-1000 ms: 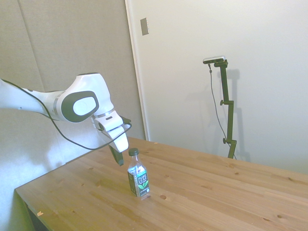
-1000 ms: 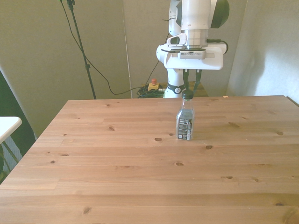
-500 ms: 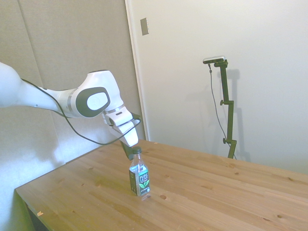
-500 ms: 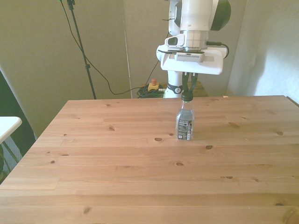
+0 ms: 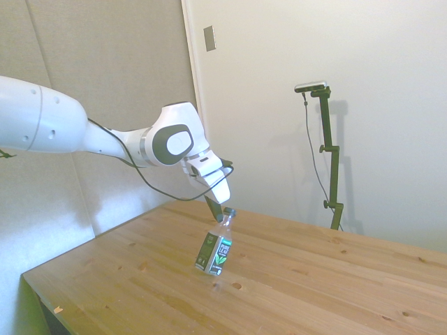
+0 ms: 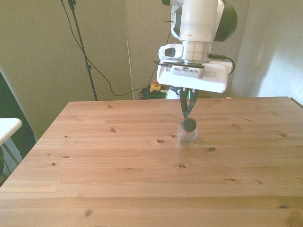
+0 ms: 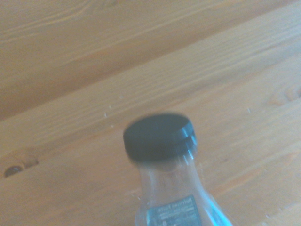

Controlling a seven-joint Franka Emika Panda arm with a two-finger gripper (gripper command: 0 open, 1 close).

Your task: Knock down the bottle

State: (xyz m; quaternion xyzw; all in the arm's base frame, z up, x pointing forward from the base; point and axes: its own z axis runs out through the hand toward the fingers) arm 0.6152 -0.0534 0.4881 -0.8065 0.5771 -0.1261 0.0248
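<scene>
The bottle (image 5: 216, 249) is a small clear plastic one with a dark cap and a dark label with a green leaf. In the side view it leans steeply away from the arm, with only its base edge on the wooden table (image 5: 314, 279). My gripper (image 5: 216, 211) is at the neck, just behind the cap, with its fingers together and nothing between them. In the front view the bottle (image 6: 187, 135) tips toward the camera, cap foremost, and the gripper (image 6: 188, 115) is right above the cap. The wrist view shows the bottle (image 7: 174, 197) from close by, blurred.
The table (image 6: 118, 179) spreads wide on all sides of the bottle. Behind its far edge, cables and a small yellow and red object (image 6: 155, 87) lie on a wooden stand. A white surface (image 6: 7, 126) juts in at the front view's left.
The gripper has swept forward against the bottle's top. The bottle stood upright before and now tips over away from the arm. The fingers have drawn together.
</scene>
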